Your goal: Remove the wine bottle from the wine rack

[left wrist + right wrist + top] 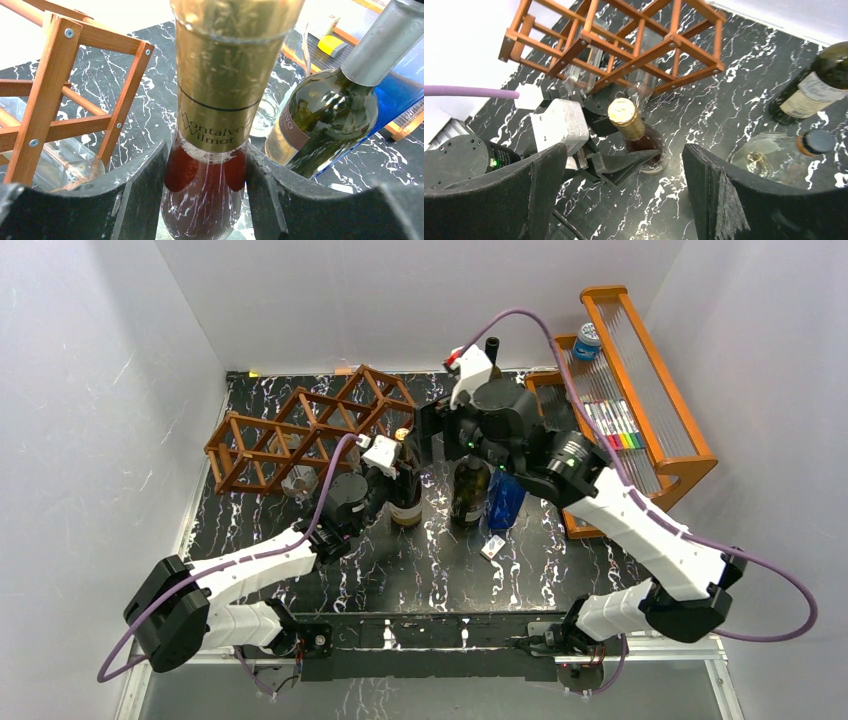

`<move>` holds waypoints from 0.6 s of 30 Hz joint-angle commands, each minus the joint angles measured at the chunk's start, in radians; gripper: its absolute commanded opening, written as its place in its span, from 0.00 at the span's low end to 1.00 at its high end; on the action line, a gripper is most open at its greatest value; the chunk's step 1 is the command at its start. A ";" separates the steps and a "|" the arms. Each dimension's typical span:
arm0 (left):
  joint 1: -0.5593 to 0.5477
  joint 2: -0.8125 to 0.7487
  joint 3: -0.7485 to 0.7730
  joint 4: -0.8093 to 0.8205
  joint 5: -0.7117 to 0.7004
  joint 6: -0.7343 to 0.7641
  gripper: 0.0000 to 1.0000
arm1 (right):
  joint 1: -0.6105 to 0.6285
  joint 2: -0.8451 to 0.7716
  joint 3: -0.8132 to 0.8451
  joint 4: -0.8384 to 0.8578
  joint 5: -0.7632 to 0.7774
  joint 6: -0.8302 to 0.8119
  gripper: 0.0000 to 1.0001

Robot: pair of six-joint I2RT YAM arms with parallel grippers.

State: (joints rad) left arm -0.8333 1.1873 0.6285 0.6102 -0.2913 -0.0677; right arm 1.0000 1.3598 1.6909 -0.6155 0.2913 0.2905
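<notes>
Item: wine bottle (215,100), gold-foiled. It stood upright, long axis vertical, between the fingers of the left gripper (205,175), which clamped its neck. Wine rack (45,95) lay just left. Right gripper (624,150) hovered above, spread wide, empty.

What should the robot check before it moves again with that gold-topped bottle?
1. Left pincer shut on the wine bottle: ok.
2. Wine bottle outside the wine rack: ok.
3. Wine bottle upright: ok.
4. Its bottom resting on the table: cannot tell.
5. Right pincer open, holding nothing: ok.
6. Gap between the wine bottle and the green bottle beside it: ok.
</notes>
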 commanded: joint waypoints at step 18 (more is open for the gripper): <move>0.010 -0.459 0.010 -0.425 0.039 -0.131 0.98 | -0.016 0.064 0.061 0.071 -0.099 -0.080 0.96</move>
State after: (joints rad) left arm -0.8280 0.8116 0.5991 0.4313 -0.2703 -0.1436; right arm 0.9836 1.3838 1.6932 -0.5953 0.2600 0.2283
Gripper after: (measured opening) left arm 0.981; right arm 0.973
